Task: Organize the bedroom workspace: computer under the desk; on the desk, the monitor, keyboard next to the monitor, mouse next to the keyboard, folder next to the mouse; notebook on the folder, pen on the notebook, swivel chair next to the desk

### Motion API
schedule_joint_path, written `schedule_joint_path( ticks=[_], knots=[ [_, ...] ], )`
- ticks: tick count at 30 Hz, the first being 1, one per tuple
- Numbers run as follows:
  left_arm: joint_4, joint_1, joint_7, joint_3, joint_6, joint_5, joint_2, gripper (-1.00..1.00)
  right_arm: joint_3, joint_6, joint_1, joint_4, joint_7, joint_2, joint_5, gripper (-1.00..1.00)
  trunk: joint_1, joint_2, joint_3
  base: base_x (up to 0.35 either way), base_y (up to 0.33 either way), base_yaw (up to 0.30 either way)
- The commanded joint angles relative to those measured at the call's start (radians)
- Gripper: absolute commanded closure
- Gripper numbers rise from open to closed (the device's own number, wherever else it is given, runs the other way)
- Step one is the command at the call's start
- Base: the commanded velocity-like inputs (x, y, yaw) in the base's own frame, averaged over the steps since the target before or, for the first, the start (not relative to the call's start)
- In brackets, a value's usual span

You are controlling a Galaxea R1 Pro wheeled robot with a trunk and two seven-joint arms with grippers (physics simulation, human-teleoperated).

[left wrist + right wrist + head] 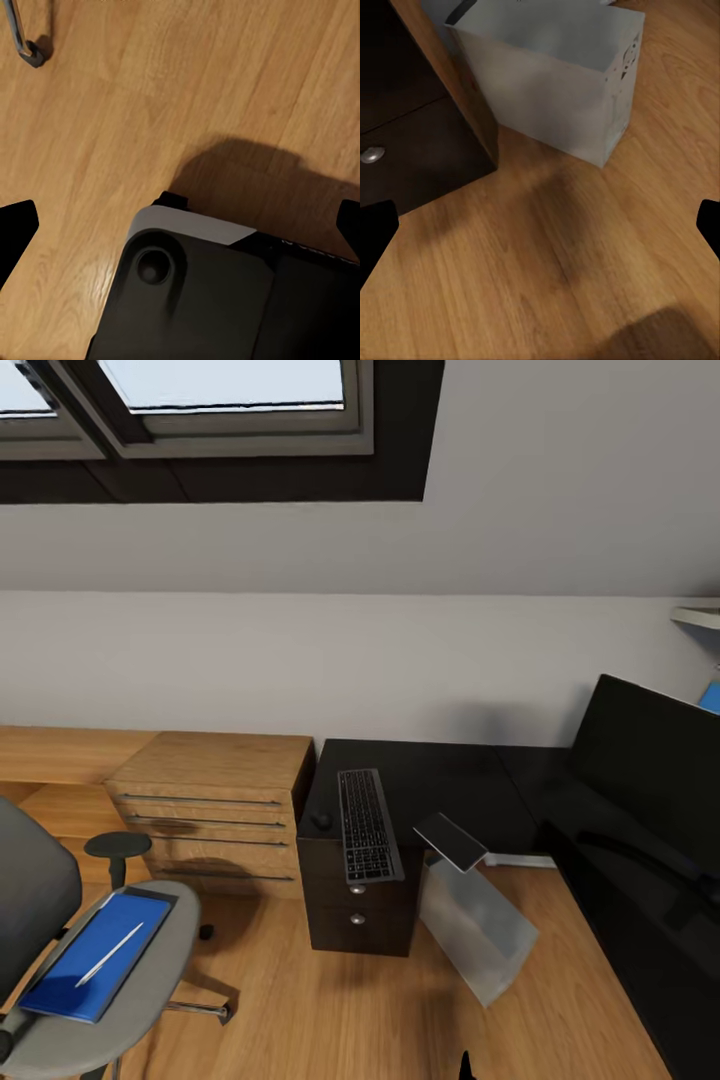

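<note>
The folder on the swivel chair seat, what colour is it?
Bright blue; the folder shows best in the head view.

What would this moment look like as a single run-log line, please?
folder: on swivel chair | pen: on folder | keyboard: on desk | grippers: open, empty

1. My black desk [440, 775] carries the keyboard [366, 825] lengthwise, the mouse [322, 821] just beside it.
2. The monitor [655, 760] stands on the desk's right wing.
3. The wooden floor [330, 1010] bears the computer [478, 925] (tilted) beside the drawers.
</note>
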Motion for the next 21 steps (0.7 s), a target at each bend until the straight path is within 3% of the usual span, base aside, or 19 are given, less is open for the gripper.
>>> schedule_joint_path(
  ticks=[1, 10, 13, 21],
  knots=[
    [0.0, -0.001, 0.006, -0.009, -0.005, 0.009, 0.001, -1.0, -0.003, -0.004, -0.001, 0.002, 0.0, 0.0, 0.002, -1.0, -0.004, 0.006, 0.002, 0.0, 0.0, -0.089],
    [0.0, -0.001, 0.006, -0.009, -0.005, 0.009, 0.001, -1.0, -0.002, -0.004, -0.001, 0.002, 0.002, -0.001, 0.007, -1.0, -0.038, 0.069, 0.03, 0.0, 0.0, -0.195],
    [0.0, -0.001, 0.006, -0.009, -0.005, 0.009, 0.001, -1.0, -0.002, -0.004, -0.001, 0.002, 0.002, -0.002, 0.027, -1.0, -0.05, 0.09, 0.039, 0.0, 0.0, -0.247],
    [0.0, -0.001, 0.005, -0.009, -0.006, 0.009, 0.001, -1.0, -0.003, -0.005, -0.001, 0.002, 0.003, -0.004, 0.091, -1.0, -0.05, 0.09, 0.041, 0.0, 0.0, -0.254]
  ],
)
